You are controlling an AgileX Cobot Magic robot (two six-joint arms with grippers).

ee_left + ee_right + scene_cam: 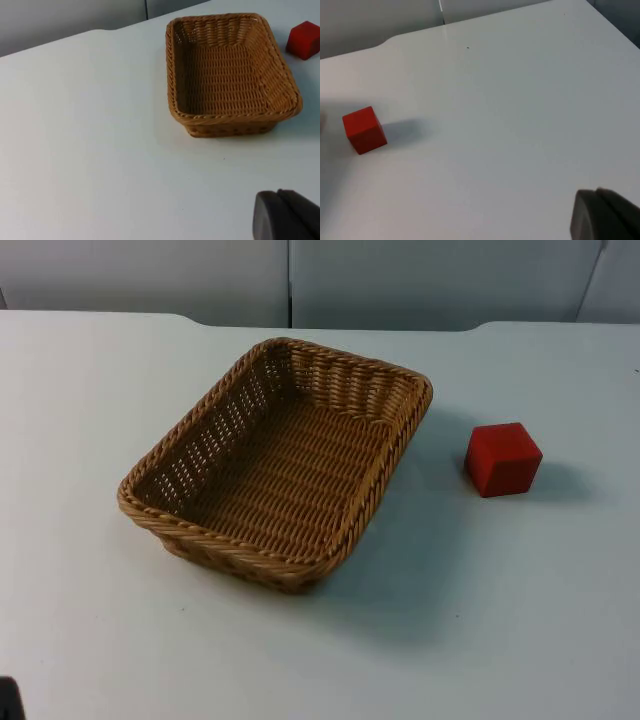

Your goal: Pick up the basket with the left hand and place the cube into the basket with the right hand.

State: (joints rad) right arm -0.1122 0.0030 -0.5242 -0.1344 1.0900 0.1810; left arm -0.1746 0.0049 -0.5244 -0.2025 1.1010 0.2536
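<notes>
Basket (275, 465) is set near the centre of the counter (90, 620), w/ nothing in it. Cube (503, 459) is placed on the counter to the basket's right, apart from it, approx. level w/ its far half. Partition wall (420, 280) is seen behind both, at the counter's far edge.

Tan-brown woven wicker on the basket (275, 475), ribbed in rows, braided along the rim. Solid bright red on the cube (503, 459), darker on its shaded faces. Plain white across the table (480, 620). Flat grey on the partition wall (420, 280).
</notes>
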